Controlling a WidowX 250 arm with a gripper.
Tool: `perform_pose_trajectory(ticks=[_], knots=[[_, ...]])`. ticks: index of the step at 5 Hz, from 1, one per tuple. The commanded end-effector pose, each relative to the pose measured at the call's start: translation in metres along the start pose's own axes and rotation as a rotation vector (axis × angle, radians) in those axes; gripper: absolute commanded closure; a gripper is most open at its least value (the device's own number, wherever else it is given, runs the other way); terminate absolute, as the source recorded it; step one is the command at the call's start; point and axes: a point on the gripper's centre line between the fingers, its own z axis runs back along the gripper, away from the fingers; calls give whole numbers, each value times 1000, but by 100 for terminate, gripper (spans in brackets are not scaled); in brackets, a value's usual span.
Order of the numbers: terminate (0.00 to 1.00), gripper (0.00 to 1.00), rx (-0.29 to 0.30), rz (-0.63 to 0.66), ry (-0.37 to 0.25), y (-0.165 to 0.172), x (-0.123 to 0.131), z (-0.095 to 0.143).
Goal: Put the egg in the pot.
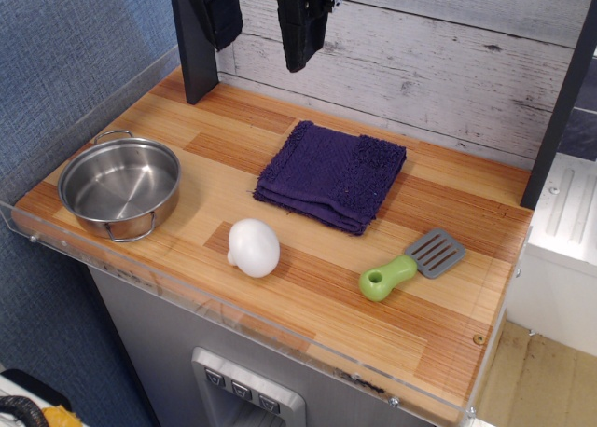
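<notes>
Matte white egg on wood-grain counter near front edge, shiny shallow steel pot apart at left, folded purple terry cloth behind, green-handled grey slotted spatula right, black gripper hanging high near the middle, fingers spread, empty.

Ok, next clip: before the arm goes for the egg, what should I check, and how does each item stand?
1. End effector free of load: ok, its fingers hang apart with nothing between them.
2. Egg reachable from above: ok, it lies alone on the wood, apart from everything.
3. Pot empty: ok, nothing inside.
4. Pot upright: ok.
5. Path from egg to pot unobstructed: ok, the purple cloth and spatula lie to the other side.
6. Egg resting stably: cannot tell.
</notes>
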Motion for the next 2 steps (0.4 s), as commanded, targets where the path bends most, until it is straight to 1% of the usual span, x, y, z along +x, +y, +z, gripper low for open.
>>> perform_pose_trajectory(ticks=[1,2], knots=[[0,0,0,0,0,0,0,0],[0,0,-22,-32,-13,1,-3,-10]])
